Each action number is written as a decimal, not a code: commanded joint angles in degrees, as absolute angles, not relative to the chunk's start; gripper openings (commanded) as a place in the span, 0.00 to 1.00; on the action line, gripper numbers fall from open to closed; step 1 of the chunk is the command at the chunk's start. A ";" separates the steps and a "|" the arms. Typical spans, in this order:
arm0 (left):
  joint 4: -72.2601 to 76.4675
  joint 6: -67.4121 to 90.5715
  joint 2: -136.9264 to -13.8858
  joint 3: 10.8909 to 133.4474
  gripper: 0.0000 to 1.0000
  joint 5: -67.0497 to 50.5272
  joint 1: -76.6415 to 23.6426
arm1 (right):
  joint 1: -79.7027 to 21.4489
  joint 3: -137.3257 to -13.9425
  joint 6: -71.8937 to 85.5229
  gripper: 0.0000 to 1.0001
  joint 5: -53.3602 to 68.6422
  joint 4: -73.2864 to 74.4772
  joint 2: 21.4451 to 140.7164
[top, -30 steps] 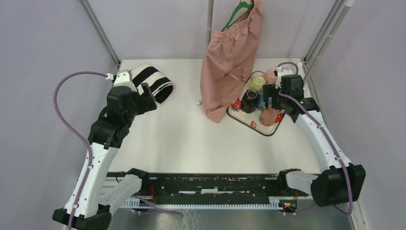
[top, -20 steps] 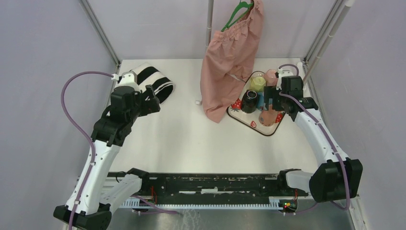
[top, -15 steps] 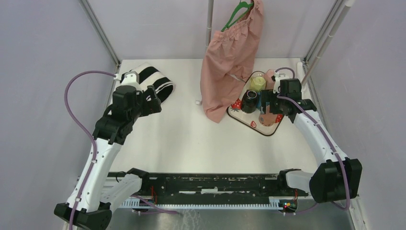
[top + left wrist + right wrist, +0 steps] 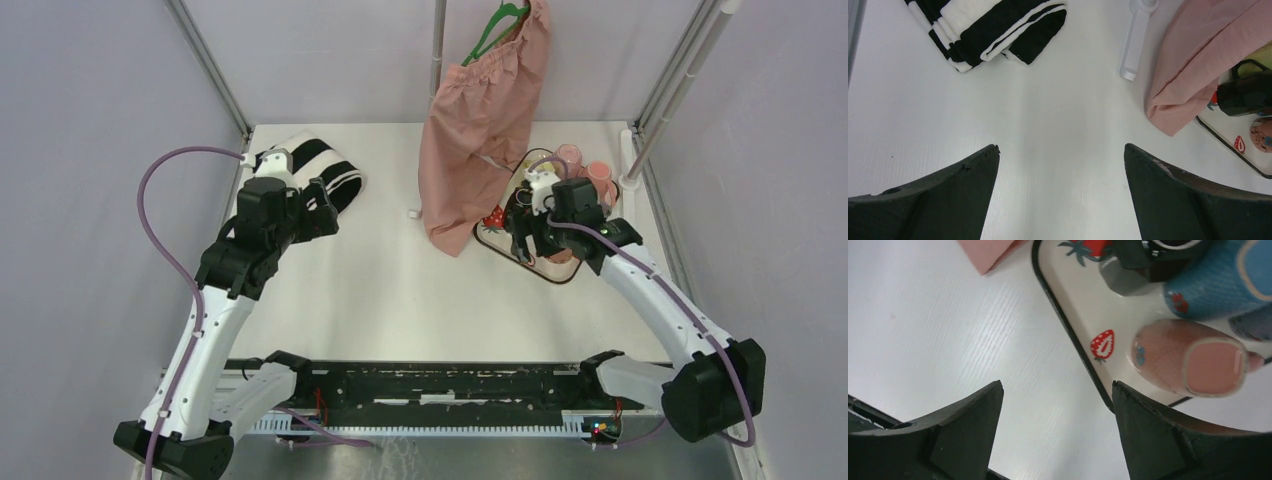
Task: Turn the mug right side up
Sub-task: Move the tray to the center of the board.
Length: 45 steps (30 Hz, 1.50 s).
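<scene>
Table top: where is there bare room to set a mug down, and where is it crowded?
Free: the wide table stretch between the striped cloth and the pink garment, running down to the near edge; also the strip on the tray's near side. Crowded: the tray itself, packed with mugs.

The pink mug (image 4: 1193, 362) stands upside down, base up, at the strawberry-print tray's (image 4: 1083, 305) near corner.

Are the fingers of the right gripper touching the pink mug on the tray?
Apart. In the right wrist view, a strip of the tray shows between the pink mug and the open fingers of the right gripper.
</scene>
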<state>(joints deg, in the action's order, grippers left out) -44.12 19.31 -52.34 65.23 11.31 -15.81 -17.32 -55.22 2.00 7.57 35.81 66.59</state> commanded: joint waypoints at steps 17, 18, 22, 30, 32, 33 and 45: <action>-44.23 18.97 -51.95 65.57 1.00 10.38 -15.55 | -32.50 -58.07 -8.85 0.73 -16.45 28.24 89.21; -44.22 18.98 -52.07 65.64 1.00 10.44 -15.56 | -32.86 -58.00 -9.28 0.72 -16.95 27.71 89.69; -44.12 18.92 -52.34 65.74 1.00 10.46 -15.55 | -34.09 -58.03 -10.64 0.69 -20.16 26.31 91.99; -44.12 18.79 -52.59 65.83 1.00 10.48 -15.56 | -37.24 -57.38 -13.69 0.64 -27.75 24.49 96.78; -44.13 18.64 -52.48 65.79 1.00 10.54 -15.53 | -37.61 -56.87 -14.04 0.63 -28.18 23.93 97.65; -44.17 18.63 -52.47 65.75 1.00 10.71 -15.55 | -37.62 -56.80 -14.14 0.62 -28.38 23.74 98.00; -44.21 18.19 -52.87 66.05 1.00 10.89 -15.55 | -36.78 -56.12 -17.09 0.49 -24.58 25.38 101.19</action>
<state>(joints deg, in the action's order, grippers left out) -44.38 19.29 -52.86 65.21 10.39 -15.81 -37.36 -56.25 -15.40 -26.81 24.05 99.92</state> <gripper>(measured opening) 0.997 0.514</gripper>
